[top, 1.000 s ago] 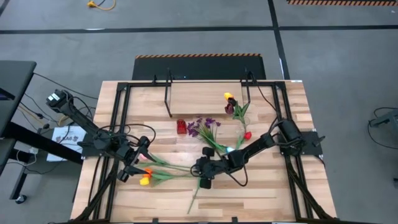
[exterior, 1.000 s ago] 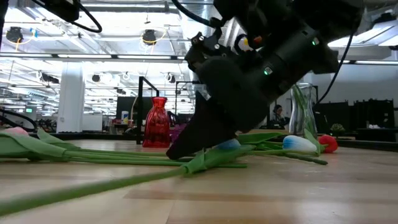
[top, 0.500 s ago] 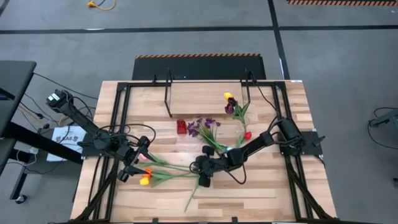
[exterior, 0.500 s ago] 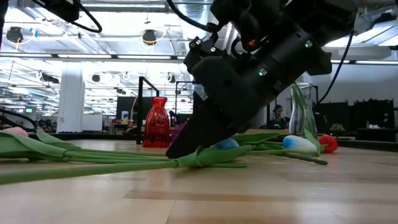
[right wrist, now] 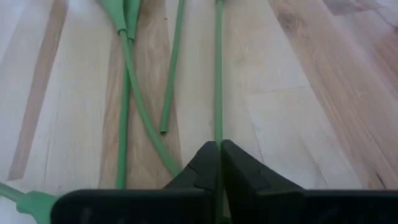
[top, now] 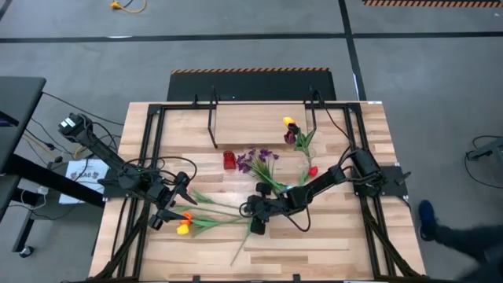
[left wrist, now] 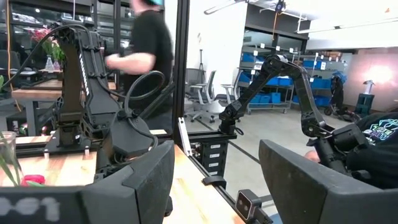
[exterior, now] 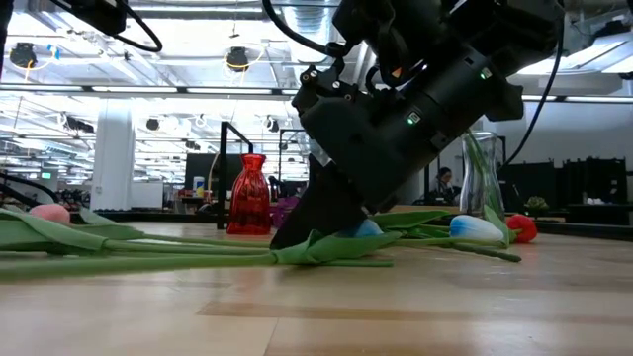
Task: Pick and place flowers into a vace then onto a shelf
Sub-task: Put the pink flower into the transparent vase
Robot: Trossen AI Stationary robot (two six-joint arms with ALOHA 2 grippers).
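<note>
1. Right gripper (top: 253,209) low on the tabletop (top: 330,244), just in front of the purple sprig (top: 257,160), on the side away from the shelf (top: 251,126); fingers (right wrist: 208,163) clenched on a thin green stem (right wrist: 218,74) running straight out between them.
2. Same stem seen from above as a long line (top: 240,250) trailing from that gripper toward the left gripper; bloom end near the left gripper, the pink tulip at the left in the low view.
3. Left gripper (top: 174,203) off to the left of the sprig, nearer the table's left rail, fingers (left wrist: 134,186) spread apart and holding nothing.
4. Orange and yellow tulips (top: 183,222) lying flat just in front of the left gripper, stems stretching toward the right gripper.
5. Red vase (top: 229,159) standing just left of the sprig, between it and the left arm.
6. Yellow and dark maroon tulips (top: 291,130) right of the sprig, at the shelf's right end; red tulip (top: 312,170) lying a little in front of them.
7. Glass vase (exterior: 481,178) upright behind the right arm in the low view.
</note>
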